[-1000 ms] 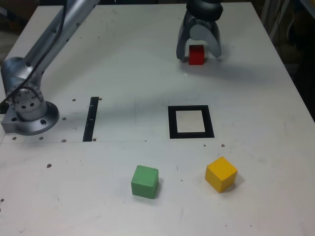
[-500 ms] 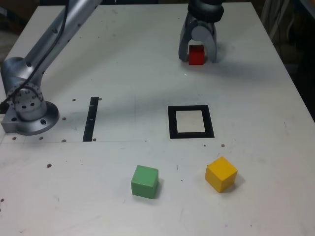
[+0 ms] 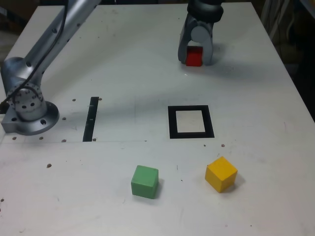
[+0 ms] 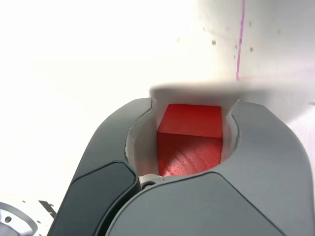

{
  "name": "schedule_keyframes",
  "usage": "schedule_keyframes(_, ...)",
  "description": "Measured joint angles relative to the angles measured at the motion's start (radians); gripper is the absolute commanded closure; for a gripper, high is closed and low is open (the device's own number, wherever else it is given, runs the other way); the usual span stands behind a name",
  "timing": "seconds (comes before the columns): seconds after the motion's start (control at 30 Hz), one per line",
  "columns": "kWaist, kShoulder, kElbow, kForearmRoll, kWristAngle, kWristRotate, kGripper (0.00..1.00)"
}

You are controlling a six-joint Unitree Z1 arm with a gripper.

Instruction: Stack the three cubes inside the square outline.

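- The gripper (image 3: 195,55) is clamped on the red cube (image 3: 194,56), one finger against each side; the wrist view shows the red cube (image 4: 191,139) snug between both jaws, faint grain on its near face.
- No writing or labels can be read on anything.
- Cubes: three, each matte and plain-coloured. In the exterior view the red one sits at 12 o'clock from the square outline (image 3: 190,122), well apart from it.
- The yellow cube (image 3: 221,174) lies at about 5 o'clock from the outline, turned corner-on; the green cube (image 3: 144,181) lies at about 7 o'clock.
- One outline: thick black frame, white centre, flat on the white table (image 3: 256,98).
- One thin black strip (image 3: 91,118) at its 9 o'clock.
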Motion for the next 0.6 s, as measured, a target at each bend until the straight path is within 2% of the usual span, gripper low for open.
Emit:
schedule_keyframes(0.17,0.000,-0.002,0.000,-0.001,-0.008,0.007,0.78)
schedule_keyframes(0.3,-0.003,-0.023,0.018,-0.002,-0.027,-0.016,0.79)
schedule_keyframes(0.37,-0.015,-0.062,0.047,0.002,-0.028,-0.044,0.79)
schedule_keyframes(0.6,-0.119,-0.228,0.185,0.021,0.008,-0.160,0.79)
